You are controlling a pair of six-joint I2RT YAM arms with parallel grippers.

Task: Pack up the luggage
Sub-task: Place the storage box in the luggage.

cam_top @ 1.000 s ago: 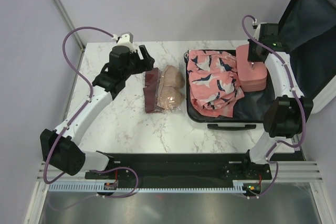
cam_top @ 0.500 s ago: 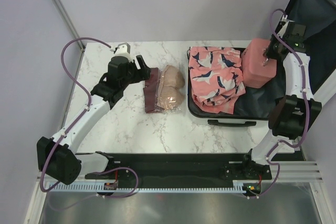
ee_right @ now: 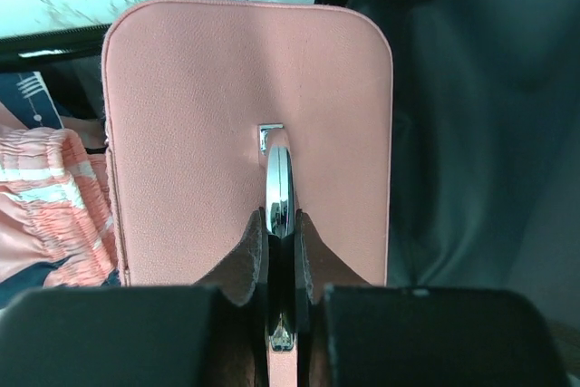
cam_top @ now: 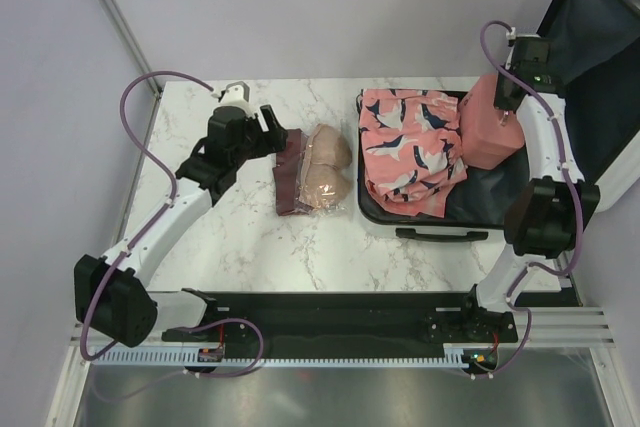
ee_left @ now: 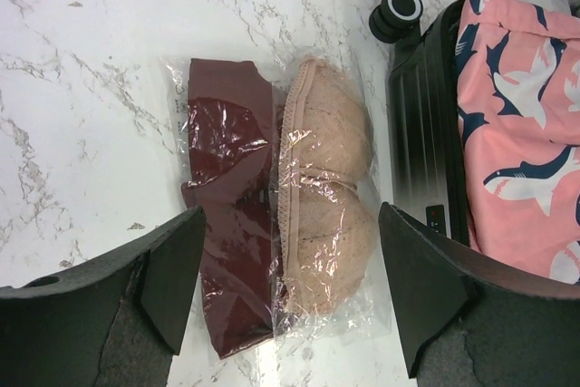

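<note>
Right gripper (ee_right: 281,251) is nearly shut, its jaws pinching the chrome handle (ee_right: 279,188) on top of the pink case (ee_right: 245,88). It holds the case over the right part of the luggage (cam_top: 420,228), which lies open at the right end of the counter (cam_top: 250,237) with its lid (cam_top: 600,67) raised at the right.

A shark-print garment (cam_top: 410,152) already fills the left part of the luggage. The step in hand looks like placing the case into the free space beside the garment. The next move probably calls for lowering it onto the dark lining, clear of the garment's edge, and then letting go of the handle.

Left gripper (ee_left: 290,265) has its jaws spread wide and grips nothing. It hovers above a maroon pack (ee_left: 227,224) and a beige pack (ee_left: 326,215), which lie touching on the counter just left of the luggage; these seem to be next in line.

Whether the case's base touches the lining or hangs free cannot be told, as the case hides the spot beneath it. The lid is cut off at the picture's edge, and the luggage's outer shell barely shows beyond a black side and one wheel (ee_left: 396,11).
</note>
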